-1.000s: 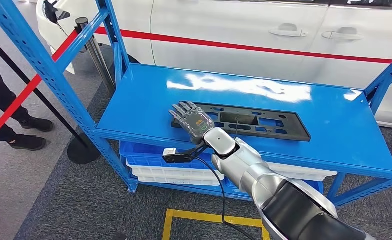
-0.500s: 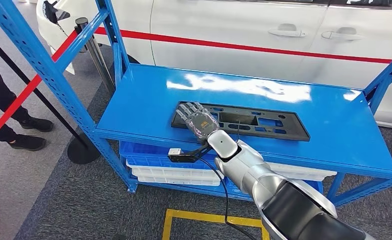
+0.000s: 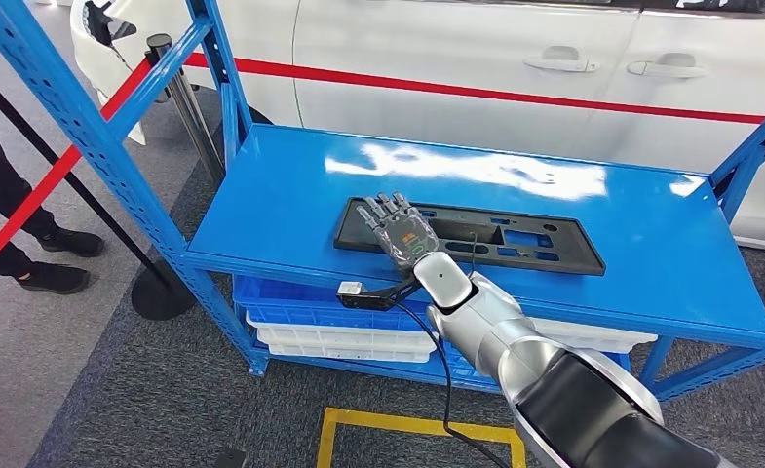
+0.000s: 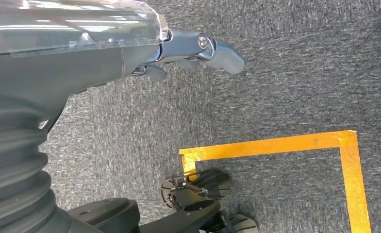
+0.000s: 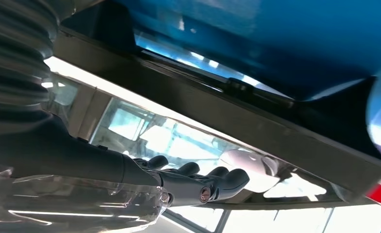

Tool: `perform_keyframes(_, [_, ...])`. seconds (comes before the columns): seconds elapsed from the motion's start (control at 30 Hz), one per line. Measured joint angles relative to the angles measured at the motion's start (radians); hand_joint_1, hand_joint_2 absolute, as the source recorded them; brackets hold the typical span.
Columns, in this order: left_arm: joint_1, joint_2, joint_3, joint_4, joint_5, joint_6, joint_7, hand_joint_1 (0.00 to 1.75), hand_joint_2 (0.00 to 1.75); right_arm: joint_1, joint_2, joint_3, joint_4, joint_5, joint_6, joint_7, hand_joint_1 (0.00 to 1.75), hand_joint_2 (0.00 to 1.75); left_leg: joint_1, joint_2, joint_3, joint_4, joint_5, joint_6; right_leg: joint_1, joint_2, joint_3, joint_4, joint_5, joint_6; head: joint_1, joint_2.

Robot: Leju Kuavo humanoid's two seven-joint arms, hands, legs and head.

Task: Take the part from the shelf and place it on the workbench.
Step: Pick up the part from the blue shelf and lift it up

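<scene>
Black part (image 3: 515, 237) under right robot hand (image 3: 402, 231)

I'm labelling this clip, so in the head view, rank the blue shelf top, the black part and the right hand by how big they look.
1. Shelf top, by far the largest.
2. Black part, a long flat panel lying on it.
3. Right hand, smallest, though it is nearer the camera than the part, so its look is slightly flattered.

The right hand (image 5: 188, 182) reaches out with dark fingers (image 5: 227, 178) extended and holding nothing, just beside the long black part (image 5: 256, 121) (its edge crosses the picture), against the blue shelf (image 5: 285, 43).
</scene>
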Motion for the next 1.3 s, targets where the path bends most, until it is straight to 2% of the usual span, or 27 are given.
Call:
perform_keyframes(0.1, [0.0, 0.0, 0.0, 0.0, -0.001, -0.003, 0.002, 0.0, 1.75, 0.0, -0.004, -0.001, 0.0, 0.022, -0.007, 0.014, 1.7, 1.75, 0.0, 0.0, 0.0, 0.0, 0.0, 0.0, 0.0, 0.0, 0.0, 0.0, 0.0, 0.0, 0.0, 0.0])
perform_keyframes(0.13, [0.0, 0.0, 0.0, 0.0, -0.001, -0.004, 0.002, 0.0, 1.75, 0.0, -0.005, -0.001, 0.0, 0.027, -0.011, 0.017, 1.75, 1.75, 0.0, 0.0, 0.0, 0.0, 0.0, 0.0, 0.0, 0.0, 0.0, 0.0, 0.0, 0.0, 0.0, 0.0])
perform_keyframes(0.57, [0.0, -0.002, -0.002, 0.0, -0.005, -0.022, 0.002, 0.0, 1.75, 0.0, -0.009, -0.015, 0.0, 0.082, -0.071, 0.019, 1.75, 1.75, 0.0, 0.0, 0.0, 0.0, 0.0, 0.0, 0.0, 0.0, 0.0, 0.0, 0.0, 0.0, 0.0, 0.0])
perform_keyframes(1.0, [0.002, -0.002, 0.0, 0.0, 0.009, -0.024, -0.008, 0.0, 1.75, -0.02, -0.009, -0.028, 0.0, 0.095, -0.074, -0.001, 1.75, 1.75, 0.0, 0.0, 0.0, 0.0, 0.0, 0.0, 0.0, 0.0, 0.0, 0.0, 0.0, 0.0, 0.0, 0.0])
perform_keyframes(1.07, [0.002, -0.003, 0.0, 0.0, 0.009, -0.024, -0.008, 0.0, 0.87, -0.02, -0.009, -0.03, 0.0, 0.096, -0.077, -0.004, 1.75, 1.75, 0.0, 0.0, 0.001, 0.0, 0.0, 0.0, 0.0, 0.0, 0.0, 0.0, 0.0, 0.0, 0.0, 0.0])
perform_keyframes(1.13, [0.002, -0.003, 0.0, 0.0, 0.008, -0.024, -0.008, 0.0, 0.87, -0.02, -0.01, -0.033, 0.0, 0.098, -0.081, -0.008, 1.75, 1.75, 0.0, 0.0, 0.001, 0.0, 0.0, 0.0, 0.0, 0.0, 0.0, 0.0, 0.0, 0.0, 0.0, 0.0])
perform_keyframes(1.2, [0.002, -0.003, 0.0, 0.0, 0.006, -0.016, -0.01, 0.0, 1.75, -0.02, -0.01, -0.035, 0.0, 0.101, -0.084, -0.011, 1.75, 1.75, 0.0, 0.0, 0.001, 0.0, 0.0, 0.0, 0.0, 0.0, 0.0, 0.0, 0.0, 0.0, 0.0, 0.0])
perform_keyframes(1.3, [0.002, -0.004, -0.002, 0.0, -0.005, 0.026, -0.022, 0.0, 1.75, -0.02, -0.011, -0.039, 0.0, 0.107, -0.086, -0.015, 1.75, 1.75, 0.0, 0.0, 0.001, 0.0, 0.0, 0.0, 0.0, 0.001, 0.0, 0.0, 0.0, 0.0, 0.0, 0.0])
